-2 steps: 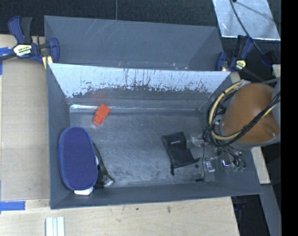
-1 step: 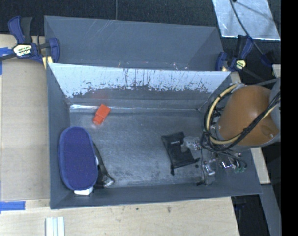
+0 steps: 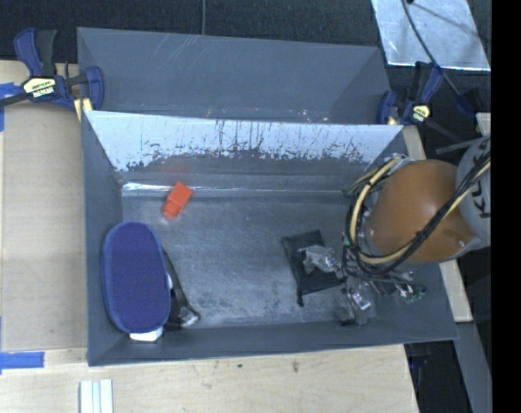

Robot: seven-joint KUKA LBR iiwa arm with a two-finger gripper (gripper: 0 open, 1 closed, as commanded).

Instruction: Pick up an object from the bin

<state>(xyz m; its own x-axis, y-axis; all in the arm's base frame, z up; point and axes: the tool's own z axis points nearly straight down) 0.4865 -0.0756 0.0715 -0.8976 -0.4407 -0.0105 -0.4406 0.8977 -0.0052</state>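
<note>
My gripper (image 3: 309, 263) is low over the bin floor in the right half, reaching leftwards from under the arm's orange cover. The floor just beside it shows a flat black piece. A small orange block (image 3: 177, 200) lies at the back left of the floor, near the foot of the back wall and well away from the gripper. Against the left wall towards the front lies a blue oval brush-like thing (image 3: 137, 275), with a white and black part at its front end.
The arm with its orange cover and cables takes up the middle of the bin's right side. The bin's sloped back wall is scratched and scuffed.
</note>
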